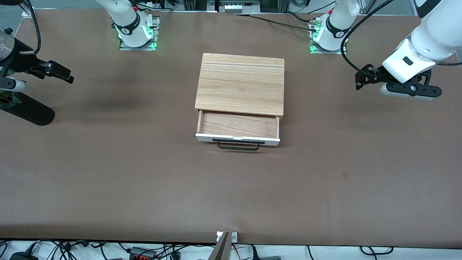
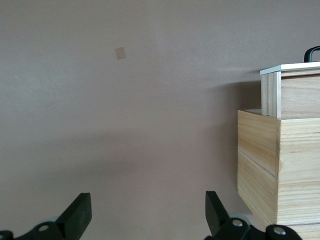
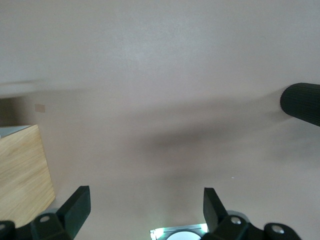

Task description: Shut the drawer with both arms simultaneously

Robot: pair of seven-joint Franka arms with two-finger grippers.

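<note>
Brown table [image 1: 108, 173], drawer [image 1: 238, 124] sitting pulled out of oak cabinet [image 1: 240, 83] toward the front camera; left gripper [image 1: 362, 77] and right gripper [image 1: 59, 72] hovering wide open, empty, at either end, the left one nearer

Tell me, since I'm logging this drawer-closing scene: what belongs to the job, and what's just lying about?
Job:
drawer, pulled out
cabinet
left pincer, open, waiting
right pincer, open, waiting

Lying about:
black cylinder at the right arm's end
small tape patch
</note>
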